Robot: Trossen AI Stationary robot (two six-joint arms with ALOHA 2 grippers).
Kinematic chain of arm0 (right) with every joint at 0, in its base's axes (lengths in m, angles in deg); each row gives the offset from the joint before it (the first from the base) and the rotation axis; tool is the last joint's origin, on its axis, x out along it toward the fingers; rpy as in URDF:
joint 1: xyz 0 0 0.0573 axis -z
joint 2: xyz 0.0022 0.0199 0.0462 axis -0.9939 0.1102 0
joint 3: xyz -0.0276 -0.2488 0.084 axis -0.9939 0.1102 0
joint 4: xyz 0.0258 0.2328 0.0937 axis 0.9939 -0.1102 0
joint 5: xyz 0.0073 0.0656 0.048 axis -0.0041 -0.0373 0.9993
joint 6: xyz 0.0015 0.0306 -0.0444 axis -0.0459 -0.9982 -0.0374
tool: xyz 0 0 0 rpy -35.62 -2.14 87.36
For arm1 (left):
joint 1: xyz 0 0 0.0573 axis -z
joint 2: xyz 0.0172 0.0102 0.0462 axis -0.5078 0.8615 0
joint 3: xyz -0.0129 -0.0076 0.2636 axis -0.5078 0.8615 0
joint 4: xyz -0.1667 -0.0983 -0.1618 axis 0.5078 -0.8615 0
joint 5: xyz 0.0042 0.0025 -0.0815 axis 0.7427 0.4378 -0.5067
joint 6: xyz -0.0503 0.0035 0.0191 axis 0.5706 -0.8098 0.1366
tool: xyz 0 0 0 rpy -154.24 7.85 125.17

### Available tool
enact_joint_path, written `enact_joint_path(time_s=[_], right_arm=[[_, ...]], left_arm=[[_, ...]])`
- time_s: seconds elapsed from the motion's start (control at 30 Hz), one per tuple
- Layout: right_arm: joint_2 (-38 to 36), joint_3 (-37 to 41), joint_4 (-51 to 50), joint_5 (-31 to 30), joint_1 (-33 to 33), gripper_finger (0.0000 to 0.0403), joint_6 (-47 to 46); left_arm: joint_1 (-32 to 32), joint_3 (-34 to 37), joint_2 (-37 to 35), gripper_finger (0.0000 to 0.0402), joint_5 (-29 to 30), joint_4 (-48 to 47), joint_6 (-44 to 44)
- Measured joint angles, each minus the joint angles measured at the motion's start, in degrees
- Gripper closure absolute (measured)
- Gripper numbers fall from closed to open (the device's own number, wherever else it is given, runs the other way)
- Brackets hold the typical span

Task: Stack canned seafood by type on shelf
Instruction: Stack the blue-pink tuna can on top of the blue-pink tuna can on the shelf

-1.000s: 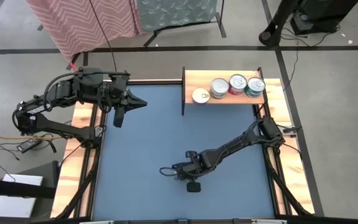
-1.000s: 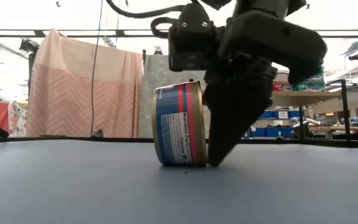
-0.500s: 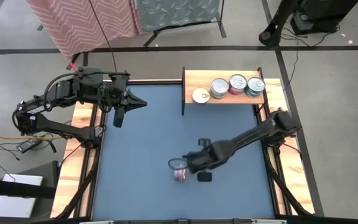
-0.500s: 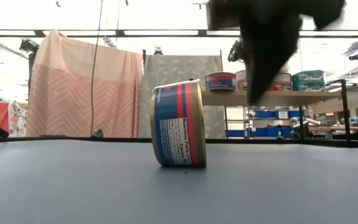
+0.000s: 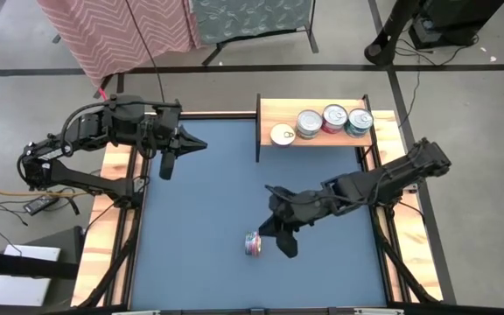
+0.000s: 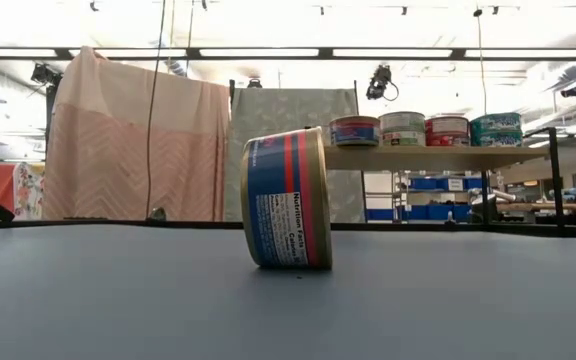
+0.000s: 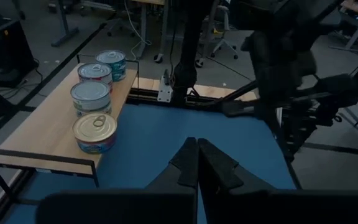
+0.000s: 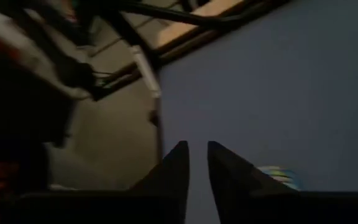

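Loose tin (image 5: 253, 244): stood on its edge on the blue table (image 5: 199, 219), near the front middle, well apart from the shelf. It is touched by nothing.
Appearance: short and round, with a gold-toned rim; the side label (image 6: 280, 200) is banded blue and red, with a white nutrition panel. In the low view it leans slightly, so a roll or a topple is judged possible.
Shelf (image 5: 277, 112): a light-wood plank at the far edge of the table, with dark uprights at its ends.
Shelved tins: four in a row, all upright. The gold-lidded tin (image 5: 282, 134) is at the left end, followed by a silver-lidded tin (image 5: 309, 122), a red-sided tin (image 5: 334, 117) and a teal-sided tin (image 5: 358, 122). None is stacked yet; sorting by type is judged barely begun.
Right gripper (image 5: 278, 238): raised well above the table, up and to the right of the loose tin, holding nothing. In its wrist view the fingers (image 8: 174, 163) are parted by a narrow gap only. The placing is judged to suit a fresh approach to the tin.
Left gripper (image 5: 201, 143): clenched and empty, parked over the table's far left, clear of the work, presumably waiting.
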Motion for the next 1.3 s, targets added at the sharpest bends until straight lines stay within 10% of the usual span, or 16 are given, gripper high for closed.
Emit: enact_joint_path(time_s=[0.27,0.5,1.3], right_arm=[[1.6,0.0,8.9,8.5,0.3,0.0227,-4.3],[1.6,0.0,-1.7,3.1,0.4,0.0152,-6.4],[15.7,0.0,-6.2,0.9,-2.1,0.0155,-29.0]], left_arm=[[0.0,0.0,0.0,0.0394,0.0,0.0,-0.3],[0.0,0.0,0.0,0.0394,0.0,-0.1,-1.4],[0.0,0.0,0.0,0.0394,0.0,-0.2,-3.1]])
